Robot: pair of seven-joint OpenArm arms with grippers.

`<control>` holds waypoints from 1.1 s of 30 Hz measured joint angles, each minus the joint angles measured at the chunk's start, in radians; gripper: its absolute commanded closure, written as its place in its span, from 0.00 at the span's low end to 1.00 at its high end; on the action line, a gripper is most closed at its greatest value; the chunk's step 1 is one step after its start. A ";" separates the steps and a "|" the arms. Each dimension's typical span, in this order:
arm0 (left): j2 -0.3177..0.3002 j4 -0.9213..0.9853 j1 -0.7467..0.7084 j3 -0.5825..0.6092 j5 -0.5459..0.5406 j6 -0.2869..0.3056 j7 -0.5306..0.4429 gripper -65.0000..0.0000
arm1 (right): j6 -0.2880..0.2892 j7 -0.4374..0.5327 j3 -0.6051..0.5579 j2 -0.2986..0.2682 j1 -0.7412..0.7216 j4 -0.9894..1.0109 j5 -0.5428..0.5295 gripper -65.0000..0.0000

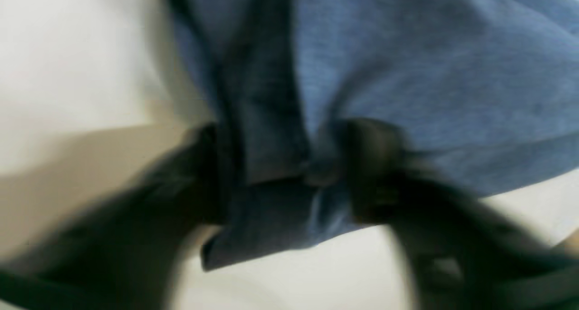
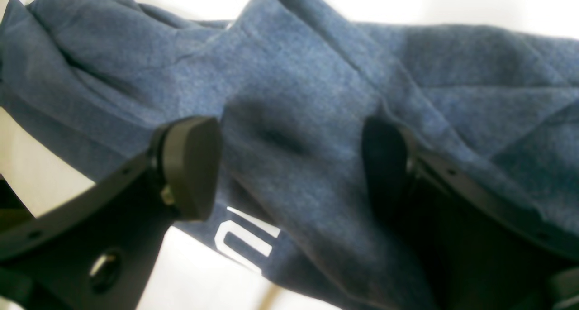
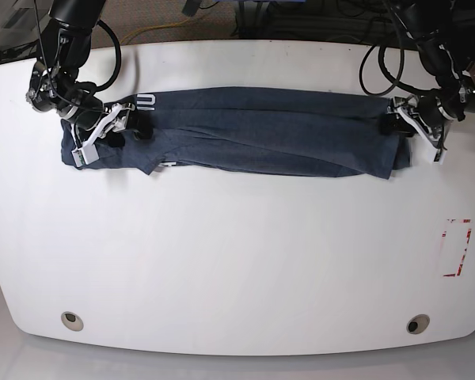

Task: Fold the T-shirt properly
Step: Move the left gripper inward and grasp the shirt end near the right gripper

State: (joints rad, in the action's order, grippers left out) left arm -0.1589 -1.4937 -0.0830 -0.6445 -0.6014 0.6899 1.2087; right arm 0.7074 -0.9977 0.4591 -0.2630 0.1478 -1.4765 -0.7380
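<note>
Across the upper half of the white oval table (image 3: 237,261), I see the dark navy-blue heathered cotton T-shirt (image 3: 245,131) lying folded into a long, narrow band that runs from side to side, parallel to the table's far edge. Small white block lettering (image 3: 146,100) sits on the shirt's far edge at the end nearest my right arm; in the right wrist view the same lettering (image 2: 246,237) shows just below the cloth between the fingers.

My right gripper (image 2: 294,165) is at that lettered end of the shirt, its black fingers (image 2: 190,165) spread wide with a rumpled mound of the blue fabric lying between them; one pad stands clear of the cloth on its outer side, the other is partly sunk behind a fold. I see no pinch there.

My left gripper (image 1: 289,169) is at the opposite end of the shirt, where the band ends in a bunched, doubled edge. The left wrist view is smeared by motion, yet it shows the two dark fingers (image 1: 375,165) on either side of a gathered hem of the shirt, the cloth puckered and squeezed between them and its loose corner hanging just below.

Near the table's edge beyond the left gripper's end of the shirt, a small red-and-white rectangular marking (image 3: 457,247) lies flat on the surface, well apart from the cloth.
</note>
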 measured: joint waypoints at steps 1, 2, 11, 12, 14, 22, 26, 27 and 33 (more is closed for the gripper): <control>0.003 0.000 0.000 0.000 -0.001 -0.001 0.000 0.88 | 0.000 0.000 0.000 0.000 0.000 0.000 0.000 0.27; 0.007 0.000 -0.001 0.000 -0.001 0.000 -0.001 0.95 | 0.000 0.000 0.000 0.000 0.000 0.000 0.000 0.27; 0.008 -0.149 -0.022 0.080 0.014 -0.001 0.007 1.00 | 0.000 0.000 0.000 0.000 0.000 0.000 0.000 0.27; 0.005 -0.181 -0.029 0.091 0.014 -0.001 0.005 1.00 | 0.000 0.000 0.000 0.000 0.000 0.000 0.000 0.27; -0.001 -0.281 -0.056 0.137 0.034 -0.006 0.002 1.00 | 0.000 0.000 0.000 0.000 0.000 0.000 0.000 0.27; 0.000 -0.481 -0.089 0.386 0.096 -0.003 0.003 1.00 | 0.000 0.000 0.000 0.000 0.000 -0.001 0.000 0.27; 0.000 -0.479 -0.073 0.491 0.108 0.000 0.011 1.00 | 0.000 0.000 0.000 0.000 0.000 -0.001 0.000 0.27; -0.002 -0.479 -0.066 0.513 0.115 -0.001 0.011 1.00 | 0.000 0.000 0.000 0.000 0.000 -0.001 0.001 0.27; 0.036 -0.478 -0.006 0.660 0.111 0.000 0.007 1.00 | 0.000 -0.001 0.000 0.000 0.000 -0.001 0.000 0.27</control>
State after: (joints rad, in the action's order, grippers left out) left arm -0.1230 -1.9717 -0.0895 0.0154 -0.4908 0.6895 1.2160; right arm 0.7074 -0.9985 0.4591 -0.2634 0.1478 -1.4773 -0.7376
